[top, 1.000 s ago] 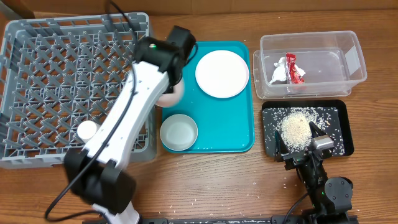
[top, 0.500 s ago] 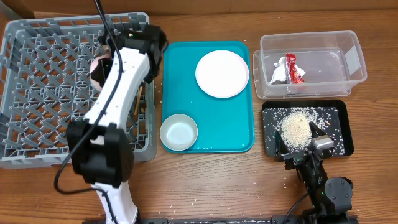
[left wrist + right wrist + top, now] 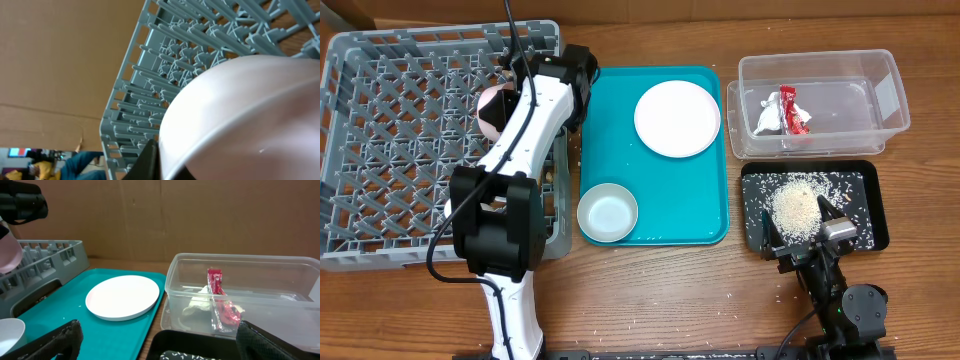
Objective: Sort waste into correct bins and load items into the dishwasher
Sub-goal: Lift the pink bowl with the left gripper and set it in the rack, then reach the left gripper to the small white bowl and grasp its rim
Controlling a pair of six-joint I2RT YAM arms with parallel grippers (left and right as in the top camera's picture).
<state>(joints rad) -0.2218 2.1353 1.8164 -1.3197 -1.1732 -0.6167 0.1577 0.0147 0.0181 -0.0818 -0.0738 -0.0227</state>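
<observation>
**Station State: Bowl Held at Rack, Right Arm Idle**

1. Right arm. The right gripper (image 3: 802, 230) sat at the near edge of the shallow black rectangular tray (image 3: 880, 215). Its jaws stood wide apart with nothing between them. In the right wrist view, the two dark fingers (image 3: 55, 341) framed the scene from the lower corners.

2. Black tray. A heap of white rice grains (image 3: 796, 208) lay in this tray, with loose grains scattered around it.

3. Serving tray. The flat teal rectangular serving tray (image 3: 665, 190) lay on the wooden table (image 3: 660, 290), between the rack and the two bins. A white round bowl (image 3: 608, 212) stood upright at its near left corner. A white round plate (image 3: 677, 118) lay flat toward its far right, well apart from the bowl.

4. Waste. The small crumpled red wrapper (image 3: 795, 110) and its silvery-white plastic scrap (image 3: 768, 112) lay inside the clear, deep rectangular plastic tub (image 3: 895, 100), just beyond the black tray.

5. Left arm. The left gripper (image 3: 512, 95) reached over the large square grey plastic dish rack (image 3: 410, 130) near its far right corner. Its jaws were clamped on the rim of a pale pinkish-white round bowl (image 3: 492, 108), tilted on its side. One dark finger (image 3: 149, 159) showed at the rim in the left wrist view. Contact between bowl and pegs could not be determined.
</observation>
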